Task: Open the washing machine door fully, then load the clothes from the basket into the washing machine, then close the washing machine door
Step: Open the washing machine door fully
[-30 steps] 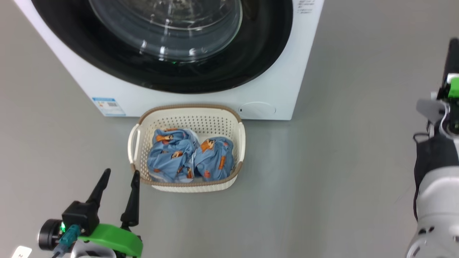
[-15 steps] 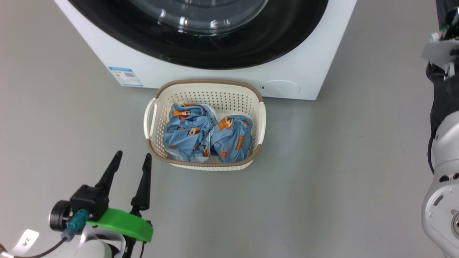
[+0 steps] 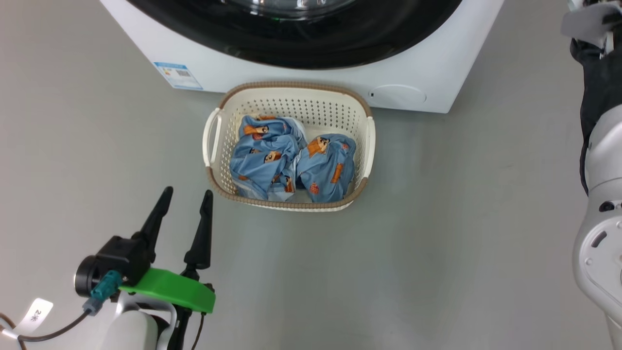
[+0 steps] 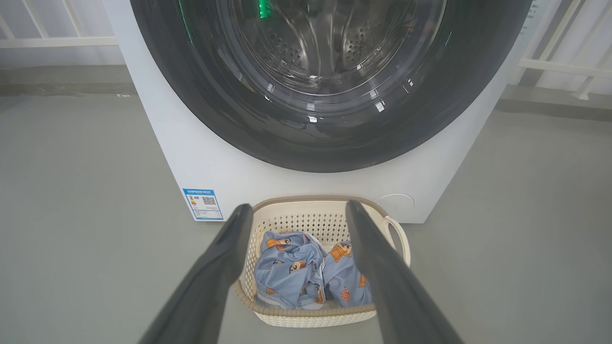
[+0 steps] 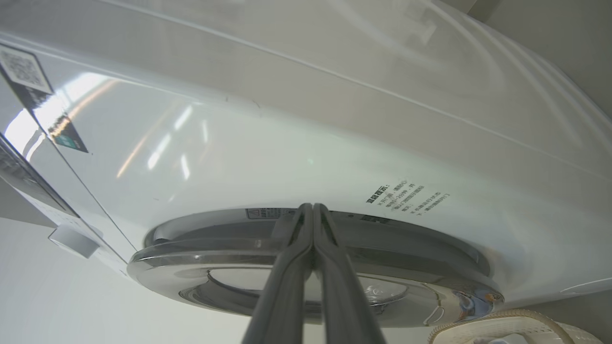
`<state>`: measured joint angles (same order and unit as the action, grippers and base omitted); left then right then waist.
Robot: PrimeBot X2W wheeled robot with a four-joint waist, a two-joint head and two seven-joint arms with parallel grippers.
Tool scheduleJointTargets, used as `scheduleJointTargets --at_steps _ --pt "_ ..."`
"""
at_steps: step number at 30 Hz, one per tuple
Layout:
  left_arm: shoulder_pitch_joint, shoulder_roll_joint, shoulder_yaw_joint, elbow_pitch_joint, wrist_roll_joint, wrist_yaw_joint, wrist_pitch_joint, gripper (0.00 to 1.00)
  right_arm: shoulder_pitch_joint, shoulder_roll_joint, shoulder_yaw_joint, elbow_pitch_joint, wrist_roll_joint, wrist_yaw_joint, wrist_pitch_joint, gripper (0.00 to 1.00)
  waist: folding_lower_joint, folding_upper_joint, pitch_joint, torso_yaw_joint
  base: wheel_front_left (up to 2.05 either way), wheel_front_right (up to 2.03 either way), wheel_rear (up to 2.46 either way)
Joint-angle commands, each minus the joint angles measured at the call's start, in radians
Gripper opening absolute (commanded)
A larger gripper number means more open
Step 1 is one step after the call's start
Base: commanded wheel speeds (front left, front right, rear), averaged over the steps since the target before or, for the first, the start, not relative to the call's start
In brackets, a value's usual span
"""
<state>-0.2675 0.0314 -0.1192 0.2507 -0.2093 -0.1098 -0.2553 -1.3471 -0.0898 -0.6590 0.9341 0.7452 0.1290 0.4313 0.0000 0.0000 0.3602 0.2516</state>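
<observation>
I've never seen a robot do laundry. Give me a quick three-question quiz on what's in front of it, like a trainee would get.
1. Where do the clothes lie? A) in the drum B) in the basket C) on the floor
2. True or false: the left end effector is open and empty.
3. Fill in: the right end effector, up by the door rim, has its fingers ___.
Key: 1 B; 2 true; 3 shut.
</observation>
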Motion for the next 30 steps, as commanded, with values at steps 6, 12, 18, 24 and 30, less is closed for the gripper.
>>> scheduleJointTargets --at_steps 6,12,18,24,30 --pt "-0.031 0.019 0.014 -0.029 -0.022 0.012 -0.006 1.0 -0.07 0.032 0.009 -0.015 -0.041 0.002 0.017 0.0 0.0 0.0 0.035 0.022 0.0 0.0 0.0" --pt "-0.047 0.019 0.001 -0.032 -0.039 0.019 -0.006 1.0 -0.107 0.037 -0.003 -0.006 -0.085 0.002 0.032 0.0 0.0 0.0 0.066 0.035 0.0 0.0 0.0" --pt "-0.064 0.019 -0.013 -0.035 -0.059 0.027 -0.006 1.0 -0.143 0.039 -0.018 0.005 -0.125 0.002 0.04 0.0 0.0 0.0 0.092 0.046 0.0 0.0 0.0" --pt "-0.077 0.019 -0.028 -0.034 -0.08 0.033 -0.006 1.0 -0.161 0.039 -0.018 0.024 -0.151 0.002 0.05 0.0 0.0 0.0 0.11 0.056 0.0 0.0 0.0" --pt "-0.086 0.019 -0.036 -0.037 -0.092 0.038 -0.006 1.0 -0.182 0.039 -0.021 0.04 -0.168 0.002 0.041 0.0 0.0 0.0 0.125 0.066 0.0 0.0 0.0"
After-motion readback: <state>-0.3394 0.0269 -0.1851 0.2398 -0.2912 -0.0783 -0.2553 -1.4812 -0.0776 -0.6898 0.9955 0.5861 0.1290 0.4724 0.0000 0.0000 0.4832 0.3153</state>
